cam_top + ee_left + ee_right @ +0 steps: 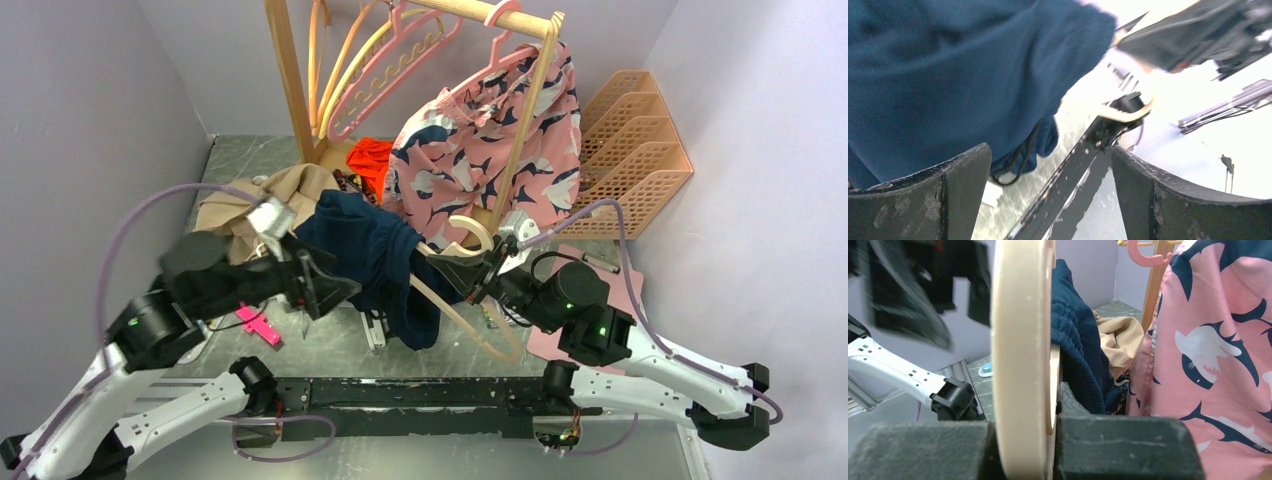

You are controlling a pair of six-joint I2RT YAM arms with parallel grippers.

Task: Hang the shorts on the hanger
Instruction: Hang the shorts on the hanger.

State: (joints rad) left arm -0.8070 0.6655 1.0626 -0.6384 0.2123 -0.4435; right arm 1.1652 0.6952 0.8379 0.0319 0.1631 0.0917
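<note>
The shorts (pixel 375 255) hang bunched over the left arm of the hanger (pixel 478 232) at mid-scene. They are soft, light cloth that will likely slip on smooth wood, so grip a firm edge, probably the waistband, which is hard to pick out. The right gripper (pixel 480 278) is clamped on the hanger; the left gripper (pixel 333 286) gapes wide and empty just left of the fabric.

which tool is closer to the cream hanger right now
Right. The right tool is shut on the hanger; the left tool stands open beside the navy shorts draped over it.
</note>
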